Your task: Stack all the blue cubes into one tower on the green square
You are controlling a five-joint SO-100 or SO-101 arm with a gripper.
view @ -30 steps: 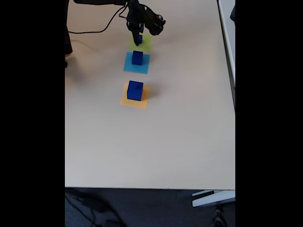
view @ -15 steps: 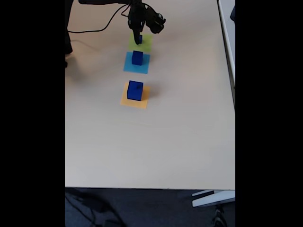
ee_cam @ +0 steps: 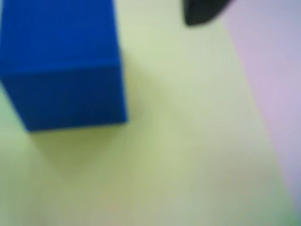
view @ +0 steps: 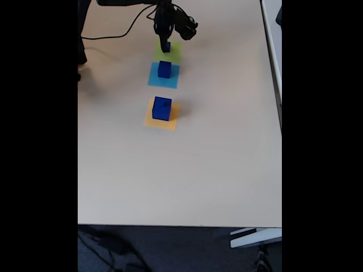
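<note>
In the fixed view my gripper (view: 165, 43) hangs over the green square (view: 172, 54) at the far end of the table, right at a small blue cube (view: 167, 47) resting on it. Up close in the wrist view, that blue cube (ee_cam: 63, 66) sits on the green square (ee_cam: 178, 155) with a shadow under it. One black fingertip (ee_cam: 202, 12) stands apart from it to the right, so the jaws look open. A medium blue cube (view: 164, 69) sits on a light-blue square (view: 155, 80). A larger blue cube (view: 161, 109) sits on an orange square (view: 170, 123).
The three squares lie in a line down the beige table (view: 187, 170). A black cable (view: 113, 37) trails at the top left beside the arm. The table's front edge borders a dark floor.
The arm has barely moved in the fixed view. The small cube stays on the green square, and the other cubes have not moved.
</note>
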